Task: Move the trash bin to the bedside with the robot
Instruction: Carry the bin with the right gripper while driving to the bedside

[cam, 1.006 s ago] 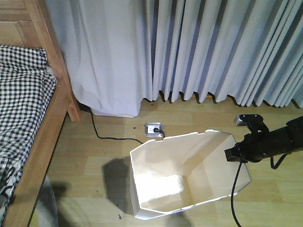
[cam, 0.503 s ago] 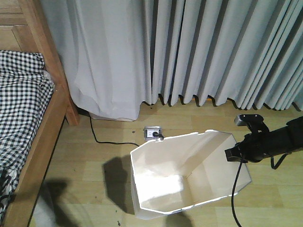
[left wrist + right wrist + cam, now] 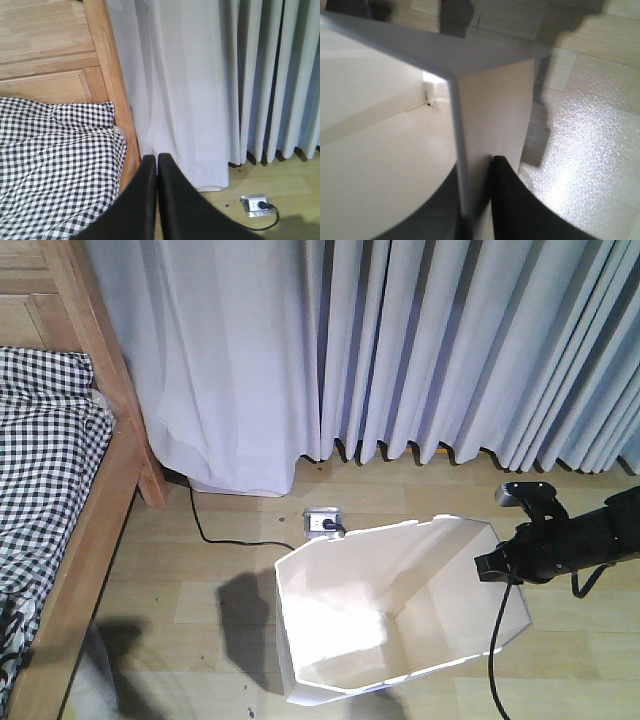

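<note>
The bed (image 3: 55,470) at the left edge shows slightly less than a second ago. The left gripper (image 3: 157,160) is closed and empty. The floor socket (image 3: 323,522) sits a touch lower in view. The trash bin (image 3: 400,590) keeps its place in view, well apart from the bed, its right rim pinched between the right gripper's (image 3: 476,165) fingers.

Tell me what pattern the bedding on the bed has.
A black-and-white check. The bedding shows best in the left wrist view.
</note>
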